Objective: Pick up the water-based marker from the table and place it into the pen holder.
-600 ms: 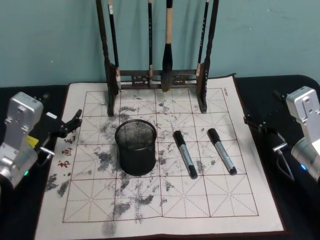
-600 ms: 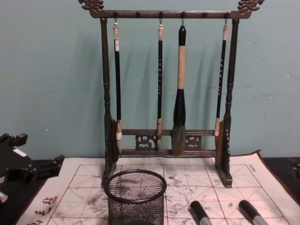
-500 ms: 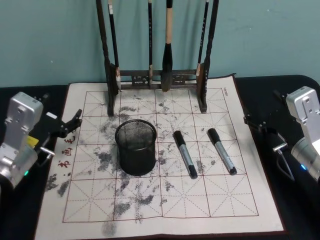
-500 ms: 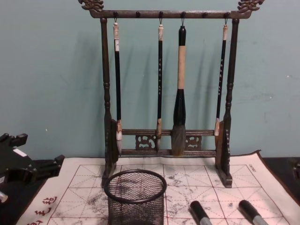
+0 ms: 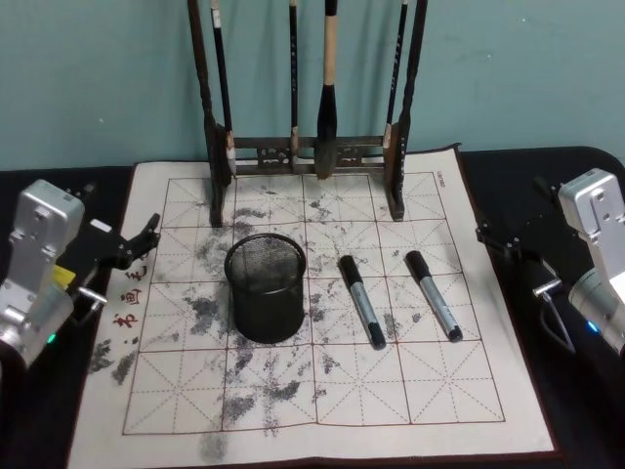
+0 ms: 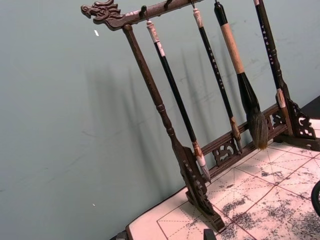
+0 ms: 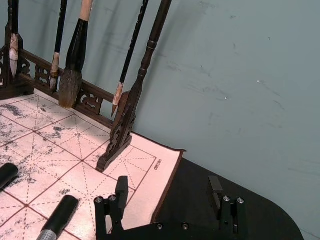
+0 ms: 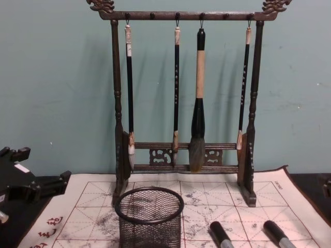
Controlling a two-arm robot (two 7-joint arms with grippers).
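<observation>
Two grey water-based markers with black caps lie side by side on the calligraphy mat: one (image 5: 361, 301) just right of the pen holder, the other (image 5: 434, 295) farther right. Their caps also show in the chest view (image 8: 221, 233) (image 8: 278, 233). The pen holder (image 5: 265, 286) (image 8: 150, 219), a black wire-mesh cup, stands upright and empty mid-mat. My left gripper (image 5: 122, 220) (image 8: 44, 164) hovers open at the mat's left edge, holding nothing. At the mat's right edge my right gripper (image 5: 510, 213) (image 7: 167, 187) is open and empty, with a marker cap (image 7: 57, 215) nearby on the mat.
A tall dark wooden brush rack (image 5: 308, 147) (image 8: 186, 103) with several hanging brushes stands at the back of the ink-stained gridded mat (image 5: 322, 391), against a teal wall. Black table surface (image 5: 576, 410) lies on both sides of the mat.
</observation>
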